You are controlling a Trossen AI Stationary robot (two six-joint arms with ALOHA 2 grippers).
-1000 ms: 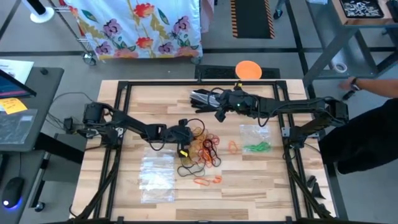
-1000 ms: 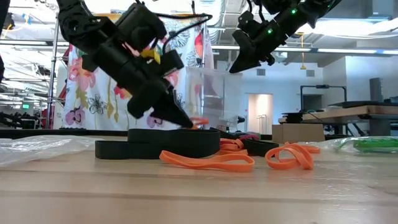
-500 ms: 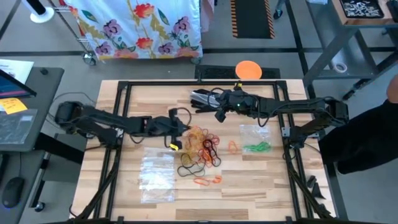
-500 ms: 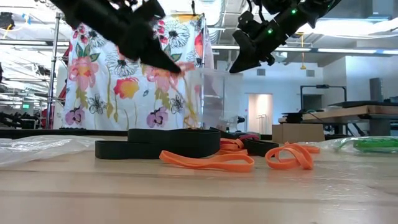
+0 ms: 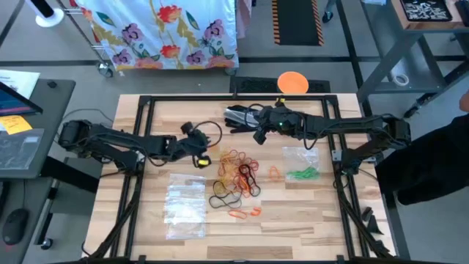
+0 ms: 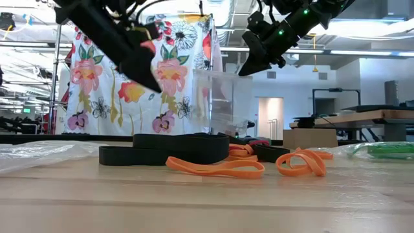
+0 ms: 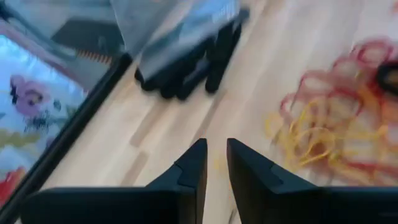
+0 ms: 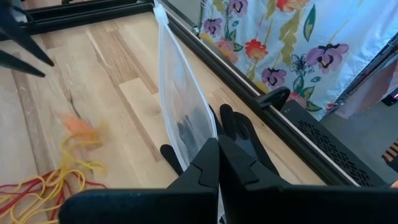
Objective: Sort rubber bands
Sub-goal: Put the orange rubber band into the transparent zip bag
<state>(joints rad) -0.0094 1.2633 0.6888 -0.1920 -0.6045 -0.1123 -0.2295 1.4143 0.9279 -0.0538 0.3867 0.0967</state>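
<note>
While both arms hang above it, the wooden table fills the overhead view inside its black frame, and a floral cloth hangs just past the far edge. Left arm reaches in from the left side, lifted clear of the boards; right arm stretches across the far part of the table. Two clear plastic bags next: one lies flat near the front left, another on the right with green bands inside it. A third clear bag hangs upright from the right gripper, whose fingers are clamped shut on its edge, and the black glove lies on the wood just behind it at the far edge. Rubber bands sit heaped mid-table, red, orange and yellow tangled together, with black loops toward the front and a couple of orange ones nearest the front edge. From table height, those orange bands and a flat black loop lie in the foreground. Left gripper hovers over bare wood beside the pile, between it and the glove; its fingers stand a narrow slit apart with nothing between them. Something orange shows in the air above the boards near the yellow strands in the right wrist view, probably a band, too blurred to be sure.
</note>
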